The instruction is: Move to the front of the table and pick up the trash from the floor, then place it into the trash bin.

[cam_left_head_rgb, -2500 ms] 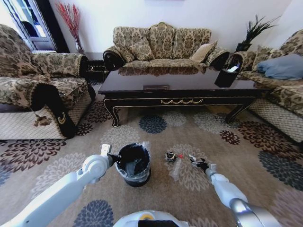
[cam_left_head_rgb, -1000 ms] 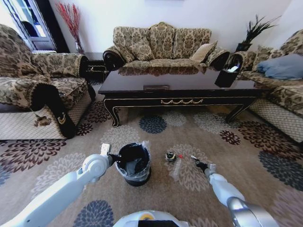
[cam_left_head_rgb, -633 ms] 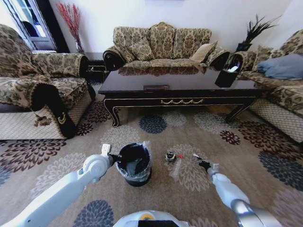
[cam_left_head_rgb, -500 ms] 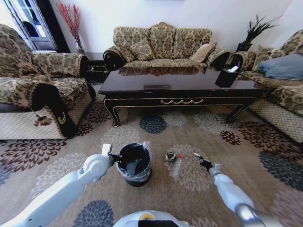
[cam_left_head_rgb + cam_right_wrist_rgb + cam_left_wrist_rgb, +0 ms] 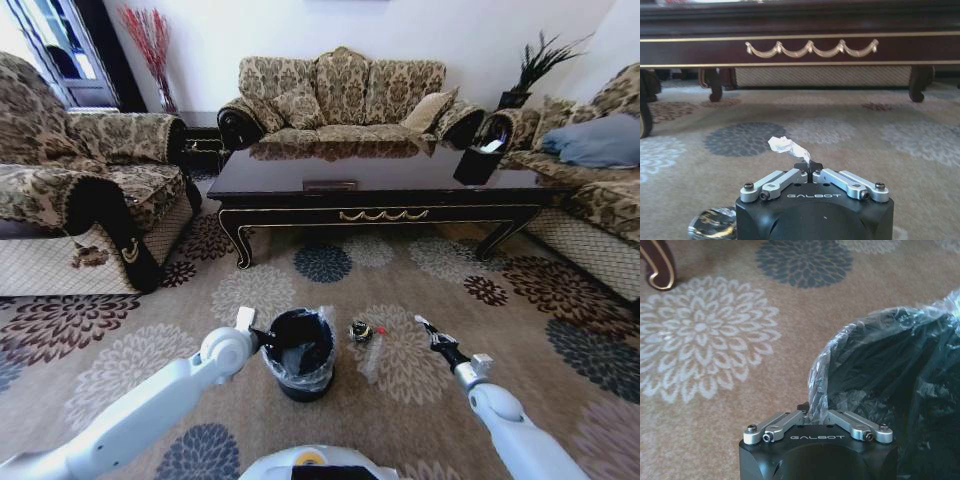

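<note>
Before the table, head view: the robot is facing the table (image 5: 380, 195) across a patterned carpet (image 5: 420, 270).
Trash bin, head view: the trash bin (image 5: 301, 353) is standing on the carpet just ahead of the robot, its clear liner crinkling over the rim.
Left gripper, head view: the left gripper (image 5: 268, 336) is touching the bin's near-left rim.
Right gripper, head view: the right gripper (image 5: 432, 334) is hanging above the carpet, well right of the bin, carrying a white scrap (image 5: 421, 322) at its tip.
Floor trash, head view: a crushed bottle (image 5: 361, 331) with a red cap is lying between the bin and the right gripper.
Left wrist view: the left gripper (image 5: 815, 415) is pinching closed on the liner's edge at the rim of the trash bin (image 5: 890, 385).
Right wrist view: the right gripper (image 5: 809, 167) is clamping tight on the white scrap (image 5: 786, 145), which is sticking out past the tips; the table (image 5: 800, 45) is filling the background, and a crumpled black-and-gold piece of trash is lying low beside the gripper.
Handling, scrap: it looks feather-light, soft and crushable, so a gentle pinch anywhere should be holding it.
Handling, bottle: it seems light, springy and slick; the cap end or a flattened fold looks the safest grip.
</note>
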Robot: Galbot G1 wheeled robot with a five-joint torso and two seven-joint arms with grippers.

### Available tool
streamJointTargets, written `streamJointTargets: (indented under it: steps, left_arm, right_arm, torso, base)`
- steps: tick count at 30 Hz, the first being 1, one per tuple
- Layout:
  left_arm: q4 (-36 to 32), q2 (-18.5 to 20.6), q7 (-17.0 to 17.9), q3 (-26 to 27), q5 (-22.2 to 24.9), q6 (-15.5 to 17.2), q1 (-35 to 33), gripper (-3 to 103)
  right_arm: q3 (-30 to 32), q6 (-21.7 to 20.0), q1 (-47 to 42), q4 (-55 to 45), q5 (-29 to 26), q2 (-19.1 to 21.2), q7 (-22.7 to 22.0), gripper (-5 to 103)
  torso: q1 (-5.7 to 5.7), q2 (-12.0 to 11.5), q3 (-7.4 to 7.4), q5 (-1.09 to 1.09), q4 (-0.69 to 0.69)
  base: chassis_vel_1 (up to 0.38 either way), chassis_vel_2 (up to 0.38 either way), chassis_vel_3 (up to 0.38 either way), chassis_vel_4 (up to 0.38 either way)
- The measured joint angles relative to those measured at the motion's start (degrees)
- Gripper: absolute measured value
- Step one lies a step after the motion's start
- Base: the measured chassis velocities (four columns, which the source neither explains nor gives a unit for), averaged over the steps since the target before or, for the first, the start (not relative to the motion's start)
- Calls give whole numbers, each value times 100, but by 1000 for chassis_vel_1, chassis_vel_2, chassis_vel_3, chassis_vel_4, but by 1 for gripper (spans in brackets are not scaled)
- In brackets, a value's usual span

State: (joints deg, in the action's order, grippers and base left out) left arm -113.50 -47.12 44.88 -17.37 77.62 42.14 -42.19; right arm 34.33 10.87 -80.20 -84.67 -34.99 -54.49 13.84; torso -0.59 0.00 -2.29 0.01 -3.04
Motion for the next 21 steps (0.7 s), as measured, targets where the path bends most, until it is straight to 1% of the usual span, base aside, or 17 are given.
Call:
streamJointTargets:
  steps: [3,4,6,9,11,13,15,17,20,21]
  left_arm:
    - [55,-128,60,-272,65,1,284,2]
    - [55,-128,60,-272,65,1,284,2]
    - [93,-173,75,-400,94,0,431,2]
    - [218,-310,99,-635,115,0,647,1]
    - [234,-336,102,-665,119,0,672,0]
    - [301,-443,110,-779,136,0,786,0]
    - [349,-535,139,-886,161,0,920,0]
    - [354,-554,149,-911,179,0,953,0]
    - [365,-700,237,-1040,376,0,1171,0]
    - [365,-700,237,-1040,376,0,1171,0]
  right_arm:
    - [223,-5,-439,-752,57,-2,-66,0]
    - [223,-5,-439,-752,57,-2,-66,0]
    - [339,-19,-625,-1120,58,-7,-95,0]
    - [589,-70,-1122,-2016,63,-48,-160,0]
    - [620,-81,-1212,-2147,73,-58,-165,0]
    - [692,-114,-1482,-2582,118,-109,-180,0]
    - [708,-139,-1697,-2981,189,-169,-204,0]
    - [707,-146,-1750,-3086,209,-187,-213,0]
    - [623,-174,-2004,-3589,358,-274,-228,0]
    - [623,-174,-2004,-3589,358,-274,-228,0]
  torso:
    - [0,0,0,0,-3]
    - [0,0,0,0,-3]
    - [0,0,0,0,-2]
    - [0,0,0,-1,0]
    - [0,0,0,-1,0]
    - [0,0,0,-2,-3]
    - [0,0,0,-1,-2]
    - [0,0,0,-1,-1]
    - [0,0,0,-1,-2]
    - [0,0,0,-1,-2]
  base:
    - [0,0,0,0]
    - [0,0,0,0]
    - [0,0,0,0]
    - [0,0,0,0]
    - [0,0,0,0]
    - [0,0,0,0]
    - [0,0,0,0]
    - [0,0,0,0]
    - [0,0,0,0]
    - [0,0,0,0]
